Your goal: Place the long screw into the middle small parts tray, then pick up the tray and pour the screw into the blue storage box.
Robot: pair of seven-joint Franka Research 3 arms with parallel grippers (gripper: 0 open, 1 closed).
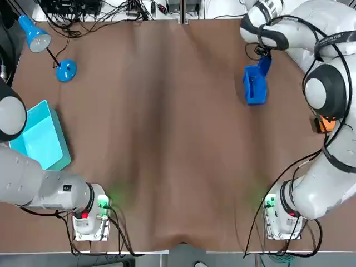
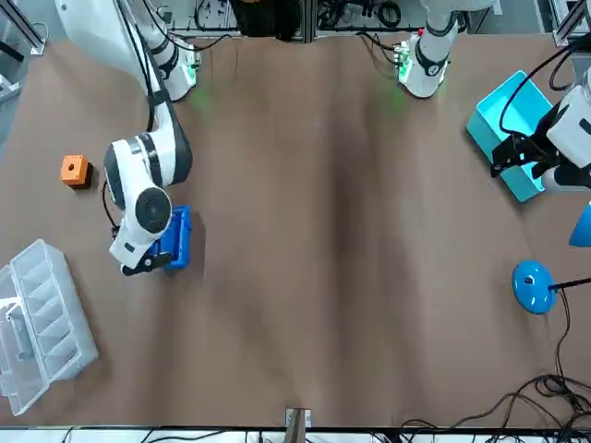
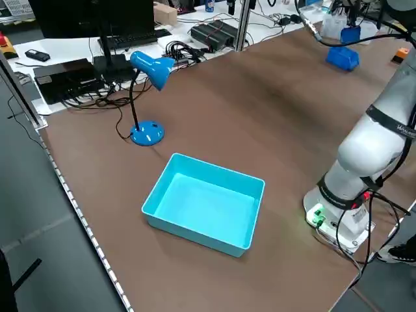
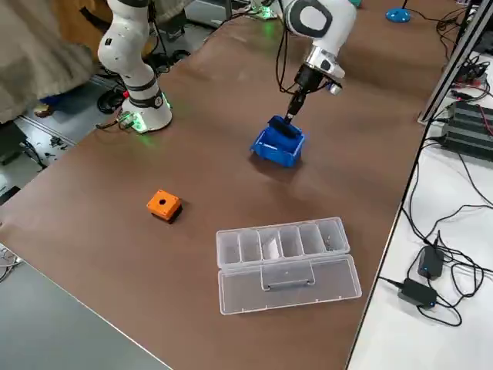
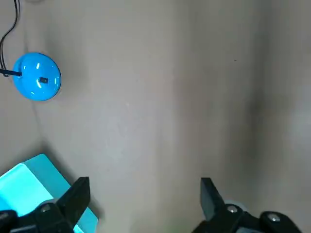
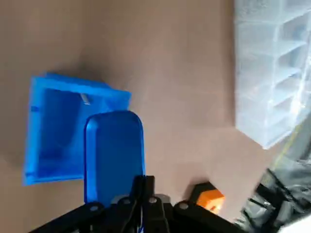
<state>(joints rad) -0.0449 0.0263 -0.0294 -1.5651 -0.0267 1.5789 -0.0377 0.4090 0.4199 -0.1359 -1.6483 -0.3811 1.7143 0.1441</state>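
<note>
Tray (small, blue, rounded) hangs clamped in right gripper over blue box; left gripper fingers apart.

A matte brown table top with faint darker streaks fills the overhead view. At its upper right sits a royal-blue open plastic storage box. In the right wrist view, a small rounded plastic tray of the same royal blue overlaps that box, just above the black right gripper. A tiny silver-grey glint shows inside the box.

At the overhead view's left edge lies a pale turquoise rectangular plastic bin. Above it is a sky-blue desk lamp with a black cable.

At lower left of the right side view is a bright orange cube with a dark centre spot. Beside it lies a clear, colourless compartment case.

The left arm and right arm are white with black joint bands. Green lights glow at their bases. The left gripper is black.
</note>
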